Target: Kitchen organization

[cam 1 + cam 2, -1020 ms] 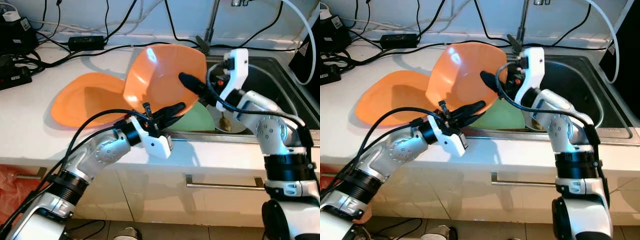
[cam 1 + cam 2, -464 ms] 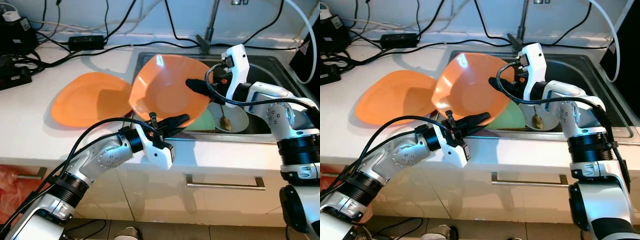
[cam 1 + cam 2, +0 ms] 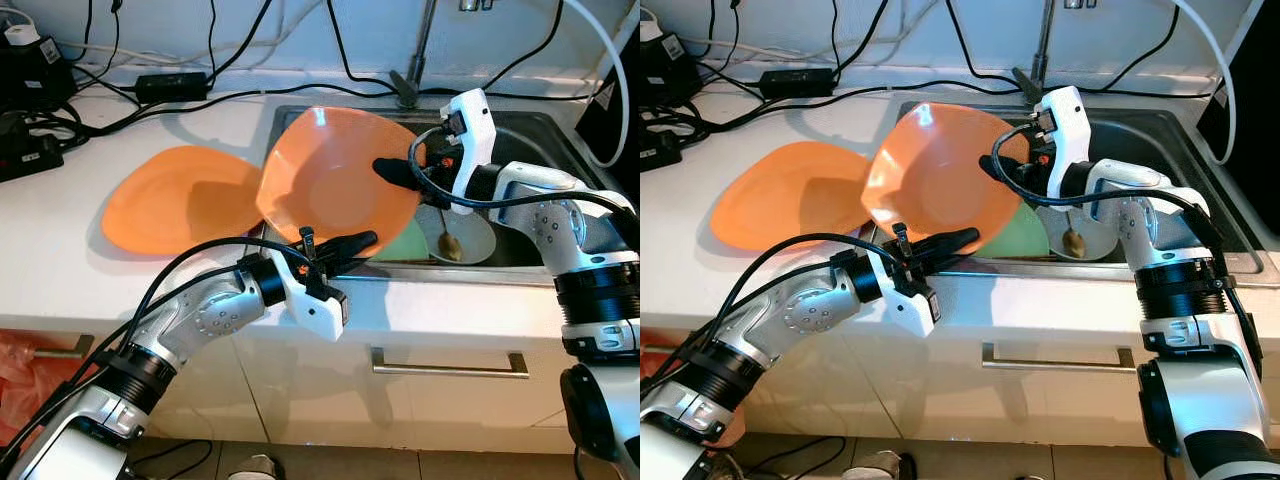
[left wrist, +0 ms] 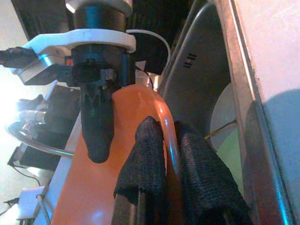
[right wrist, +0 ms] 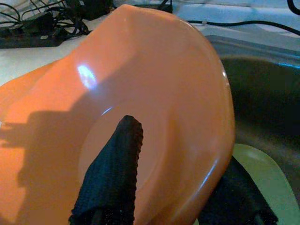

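Orange plastic is what both grippers are clamped on: a wide orange plate (image 3: 335, 190) is held tilted over the near left corner of the sink (image 3: 540, 140), above the counter edge. The left gripper (image 3: 345, 245) is pinched on the plate's lower rim, one black finger on each face, as is seen plainly in the left wrist view, where the rim runs between the two pads. The right gripper (image 3: 395, 172) is closed on the right-hand rim, one finger (image 5: 112, 173) laid across the inner face and the other behind the edge. A second orange plate (image 3: 175, 195) lies flat on the white counter (image 3: 60, 260) just beside the held one, and a green plate (image 3: 1015, 232) rests in the sink beneath it, next to a small bowl with what appears to be a spoon, though that is too small to be made out surely. The step is judged to be a two-handed hold of the plate over the sink. It would be done well if both grips were kept equally firm, the arms moved together so that the plate is not twisted or flexed, and the lower rim lifted clear of the sink edge before any sideways travel. Release should be left until the plate is seated flat.
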Controlling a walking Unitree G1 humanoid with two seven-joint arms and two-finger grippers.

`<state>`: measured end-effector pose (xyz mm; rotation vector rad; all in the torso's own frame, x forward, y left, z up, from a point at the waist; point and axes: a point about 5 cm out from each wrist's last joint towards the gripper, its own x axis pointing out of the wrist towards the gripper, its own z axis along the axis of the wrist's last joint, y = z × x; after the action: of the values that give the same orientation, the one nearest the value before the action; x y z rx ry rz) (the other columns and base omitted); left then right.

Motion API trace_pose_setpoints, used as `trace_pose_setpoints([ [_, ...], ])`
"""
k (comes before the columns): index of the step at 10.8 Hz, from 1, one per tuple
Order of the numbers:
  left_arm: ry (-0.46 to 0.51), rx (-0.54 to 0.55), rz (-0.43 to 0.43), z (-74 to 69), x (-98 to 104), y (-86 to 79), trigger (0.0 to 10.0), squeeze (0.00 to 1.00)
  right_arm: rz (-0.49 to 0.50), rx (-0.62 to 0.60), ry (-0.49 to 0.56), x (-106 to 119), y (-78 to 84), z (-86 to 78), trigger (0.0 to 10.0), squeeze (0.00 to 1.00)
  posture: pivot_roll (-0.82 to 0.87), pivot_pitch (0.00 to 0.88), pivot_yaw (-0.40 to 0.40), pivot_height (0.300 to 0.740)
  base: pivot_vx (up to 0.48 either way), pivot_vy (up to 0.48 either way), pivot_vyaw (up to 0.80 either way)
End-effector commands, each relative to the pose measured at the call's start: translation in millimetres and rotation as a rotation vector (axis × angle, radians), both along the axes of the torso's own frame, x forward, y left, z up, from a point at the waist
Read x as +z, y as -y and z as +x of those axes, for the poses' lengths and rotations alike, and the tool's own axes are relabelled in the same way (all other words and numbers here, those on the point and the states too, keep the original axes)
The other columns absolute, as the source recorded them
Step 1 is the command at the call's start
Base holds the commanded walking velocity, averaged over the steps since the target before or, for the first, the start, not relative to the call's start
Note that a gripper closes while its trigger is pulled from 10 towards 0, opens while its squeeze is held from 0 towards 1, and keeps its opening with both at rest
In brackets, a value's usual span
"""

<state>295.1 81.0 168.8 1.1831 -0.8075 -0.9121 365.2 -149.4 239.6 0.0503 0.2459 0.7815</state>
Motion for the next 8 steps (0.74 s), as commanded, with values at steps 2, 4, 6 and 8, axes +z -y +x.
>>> trace_pose_setpoints([
  [2,0.065,-0.014,-0.081,2.3,18.4,2.5,0.0,0.0,-0.043,-0.027,-0.037,-12.1,8.5,0.8,0.0,0.0,0.21,0.082,0.024,0.74,0.0,0.0,0.0],
  [4,0.073,-0.001,-0.083,5.8,21.2,0.5,0.0,0.83,-0.038,-0.029,-0.041,-13.4,7.6,1.0,0.0,0.0,0.21,0.082,0.029,0.74,0.0,0.0,0.0],
  [6,0.08,0.041,-0.118,11.0,25.9,-3.1,8.5,1.0,-0.03,-0.034,-0.041,-14.0,7.6,1.1,0.0,0.0,0.21,0.081,0.033,0.74,0.0,0.0,0.0],
  [8,0.066,0.038,-0.117,10.6,24.8,-3.0,10.0,1.0,-0.026,-0.046,-0.044,-16.3,8.8,1.4,0.0,0.0,0.21,0.082,0.035,0.74,0.0,0.0,0.0],
])
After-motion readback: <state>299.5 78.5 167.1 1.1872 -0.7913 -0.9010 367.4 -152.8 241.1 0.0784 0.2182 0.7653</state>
